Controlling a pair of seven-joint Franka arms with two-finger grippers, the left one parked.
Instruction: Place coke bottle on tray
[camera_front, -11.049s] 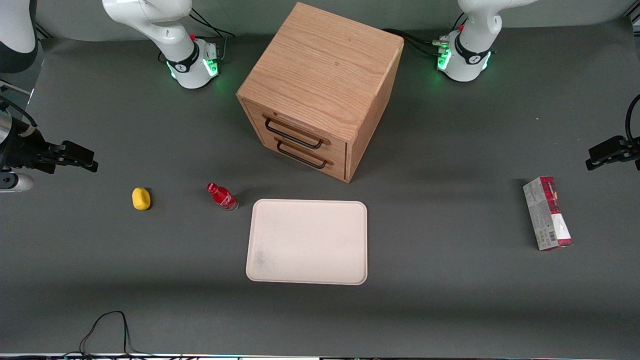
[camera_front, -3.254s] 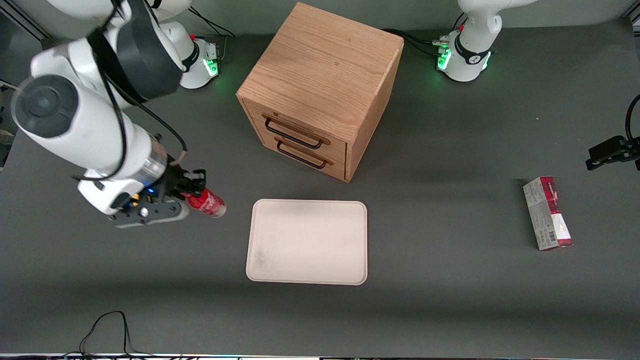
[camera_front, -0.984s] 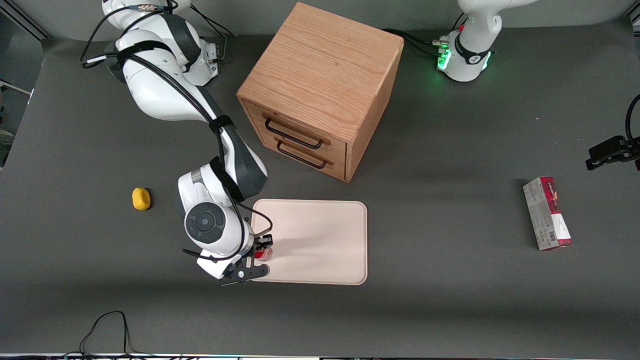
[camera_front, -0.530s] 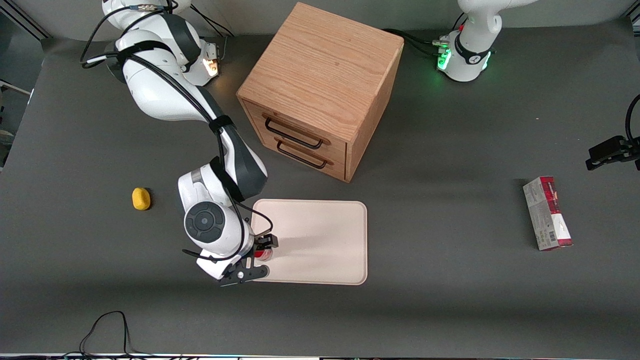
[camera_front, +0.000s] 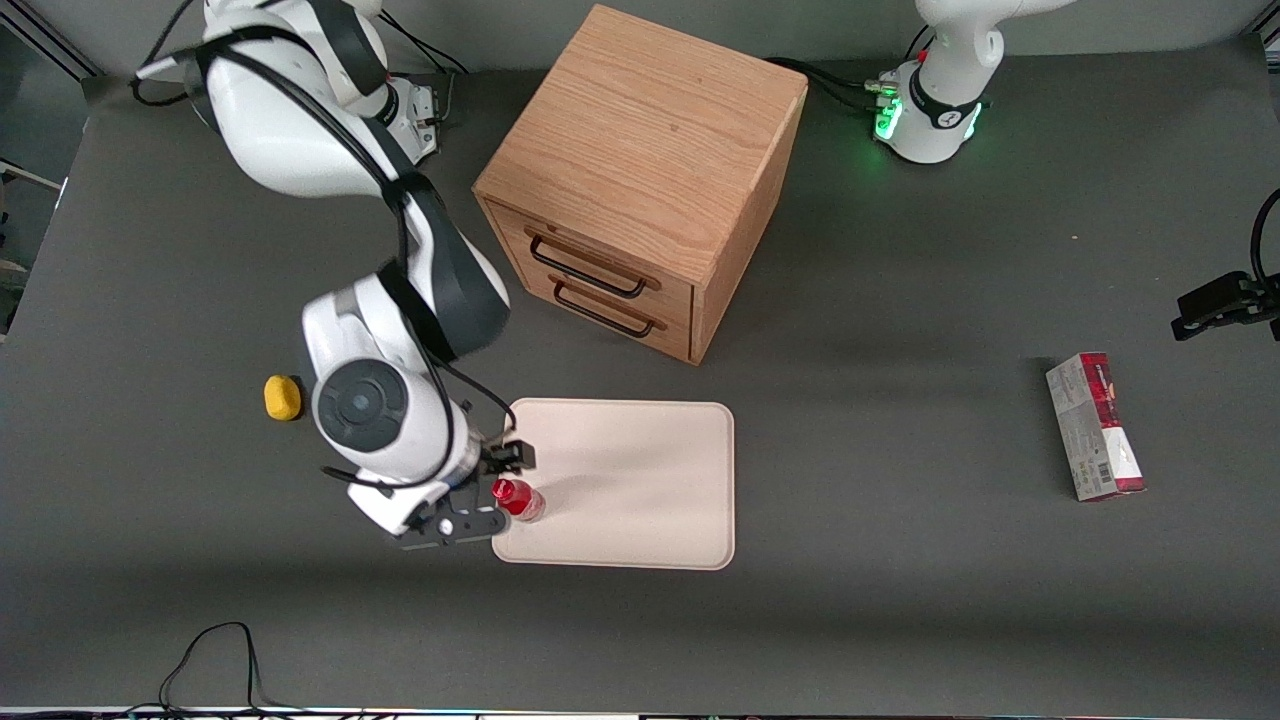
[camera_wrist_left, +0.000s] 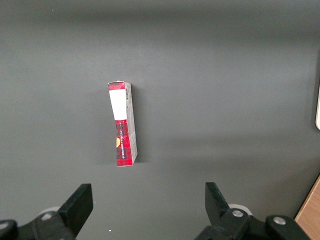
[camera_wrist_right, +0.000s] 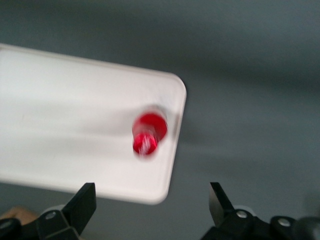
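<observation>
Coke bottle (camera_front: 518, 499) stands upright on the tray (camera_front: 640, 480), in the tray's corner that is nearest the front camera at the working arm's end. Red cap faces up; in the right wrist view the coke bottle (camera_wrist_right: 148, 132) is seen from straight above, standing just inside the rounded corner of the tray (camera_wrist_right: 75, 140), close to the rim but on the flat surface.

Gripper (camera_front: 497, 488) hangs above the bottle, at the tray's edge toward the working arm's end. Fingers are apart and empty: in the right wrist view the gripper (camera_wrist_right: 152, 205) shows both fingers (camera_wrist_right: 85, 202) spread wide with the bottle visible between and below them, untouched by either. Nothing is clamped.

Tray lies flat on the dark grey table (camera_front: 900, 600), nearer the front camera than the wooden drawer cabinet (camera_front: 640, 180). The cabinet has two drawers with dark handles; the tray sits in front of those drawers.

Small yellow lump (camera_front: 282, 397) rests on the table beside the working arm, well apart from the tray, toward the working arm's end.

Red-and-grey carton (camera_front: 1094, 426) lies flat toward the parked arm's end of the table, well apart from the tray. In the left wrist view the carton (camera_wrist_left: 122, 123) lies alone on the table surface.

A black cable (camera_front: 215, 650) loops at the table edge nearest the front camera.
</observation>
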